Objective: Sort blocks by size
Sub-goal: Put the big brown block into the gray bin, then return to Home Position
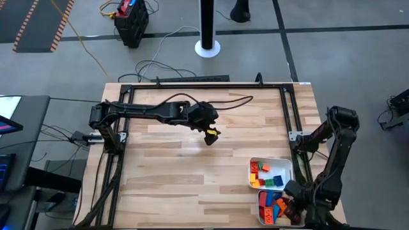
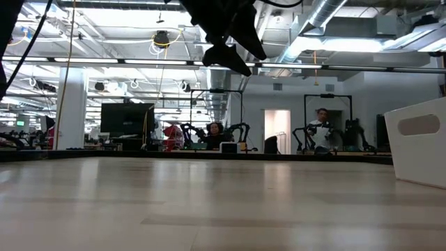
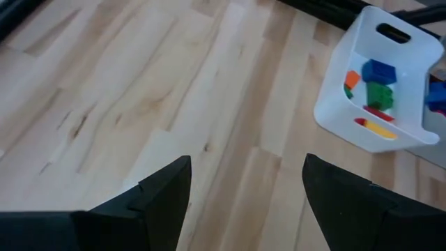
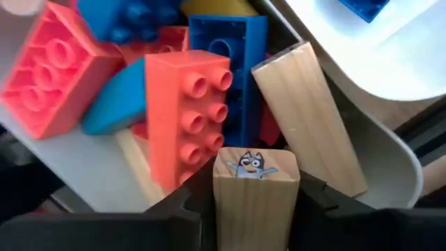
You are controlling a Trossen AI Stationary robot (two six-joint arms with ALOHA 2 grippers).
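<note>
The jaws of the right gripper [image 4: 255,209] sit on either side of a tan wooden block [image 4: 255,199] bearing a small cartoon picture, pressing its flanks, so I read them as gripping it; the block stands on end over the nearer white tray [image 1: 276,209] at the desk's front right corner, probably because it is being set in among, or lifted out from, the larger pieces there: a long red brick [image 4: 187,115], a blue brick [image 4: 233,63], a second wooden block [image 4: 306,115]; which of the two I cannot tell; the jaws of the left gripper [image 3: 244,192] stand wide apart and empty above bare desk [image 1: 179,172] near its middle, seemingly waiting; the farther tray [image 1: 270,174] holds smaller red, orange, green, blue and yellow bricks; from above, the right arm covers part of the nearer tray, so its contents cannot be counted; the level view shows only one tray wall.
</note>
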